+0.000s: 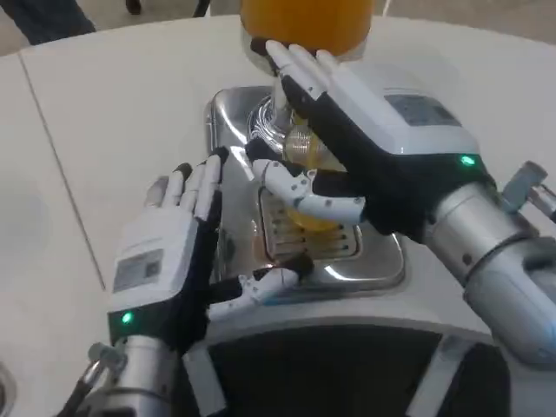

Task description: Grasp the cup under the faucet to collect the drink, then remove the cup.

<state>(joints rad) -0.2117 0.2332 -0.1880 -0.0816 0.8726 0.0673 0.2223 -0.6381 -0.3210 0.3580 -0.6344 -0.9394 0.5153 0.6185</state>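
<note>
While my right-hand fingers are spread open beside the cup on its right side, thumb below and the longer fingers reaching up past it toward the dispenser, the grip is not closed on the cup, though my palm hides much of it. My right hand sits over the drip tray, wrist coming in from the lower right. My left hand waits at the tray's left edge, fingers apart and holding nothing, thumb lying across the tray's front lip.

The cup stands on the slotted grate of the tray, right under the faucet of the orange drink tank. I judge it a light, thin-walled clear plastic cup, so it will flex if I squeeze hard, and a wet wall could be slippery. With drink in it the weight sits low and the liquid can slosh, so I would hold it around the middle, firm but not crushing, and keep it upright when lifting away.

It looks transparent, with yellow-orange liquid showing in its lower part; how full it is I cannot tell
</note>
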